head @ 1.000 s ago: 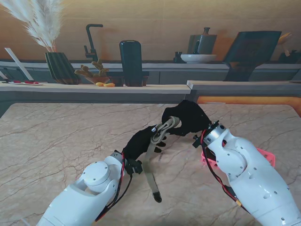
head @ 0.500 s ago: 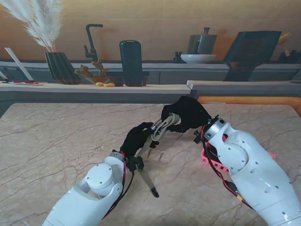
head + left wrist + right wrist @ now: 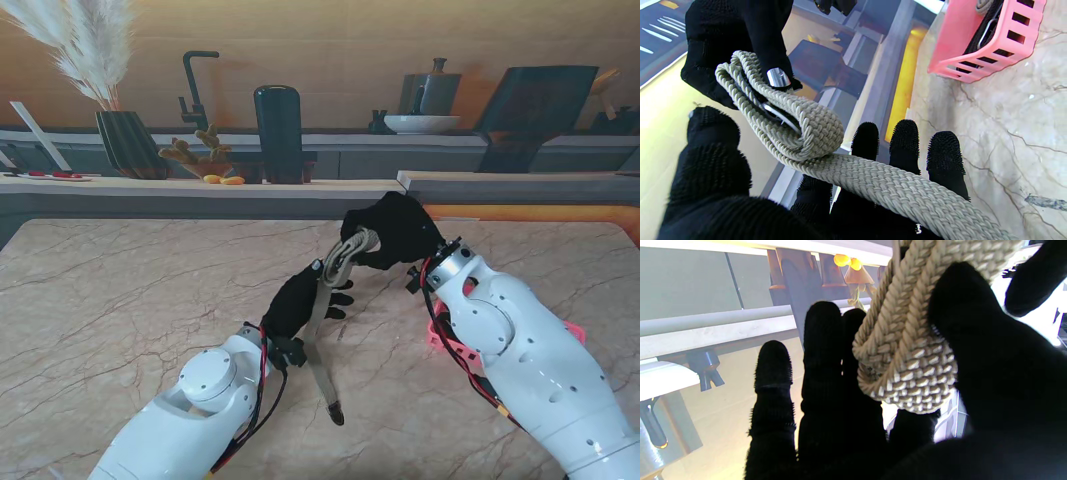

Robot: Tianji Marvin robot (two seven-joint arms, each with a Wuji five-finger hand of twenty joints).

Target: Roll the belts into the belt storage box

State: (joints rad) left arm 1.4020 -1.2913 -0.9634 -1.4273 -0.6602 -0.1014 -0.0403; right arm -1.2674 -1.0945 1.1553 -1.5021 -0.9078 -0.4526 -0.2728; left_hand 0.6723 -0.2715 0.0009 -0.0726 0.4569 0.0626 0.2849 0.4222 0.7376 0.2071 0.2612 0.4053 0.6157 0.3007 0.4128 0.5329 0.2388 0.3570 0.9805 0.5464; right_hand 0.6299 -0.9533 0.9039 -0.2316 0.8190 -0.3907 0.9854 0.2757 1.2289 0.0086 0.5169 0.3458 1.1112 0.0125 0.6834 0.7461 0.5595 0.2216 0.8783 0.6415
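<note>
Right hand [image 3: 398, 232] stays clamped on the coiled start of the braided belt [image 3: 325, 310], lifted a little since a moment ago above the tabletop's middle; left hand [image 3: 298, 300], fingers loosely spread, cradles the strap. Its tail has swung nearer me. Pink storage box [image 3: 987, 36] waits by the right edge; rolling is well along.

1. Belt [image 3: 826, 133]: beige woven cloth, coarse braided texture, matt; a shiny metal buckle piece [image 3: 778, 77] is showing among the folds.
2. Left hand [image 3: 297, 302] and right hand [image 3: 392, 232]: both are wearing black knit gloves, matt, with a rough nubbed surface on the fingertips [image 3: 944, 146].
3. Storage box [image 3: 987, 36]: pink plastic, smooth, slotted walls.
4. Table [image 3: 130, 290]: pale marble-look top, smooth, veined, faintly glossy.
5. Arms [image 3: 540, 350]: white plastic shells, glossy.
</note>
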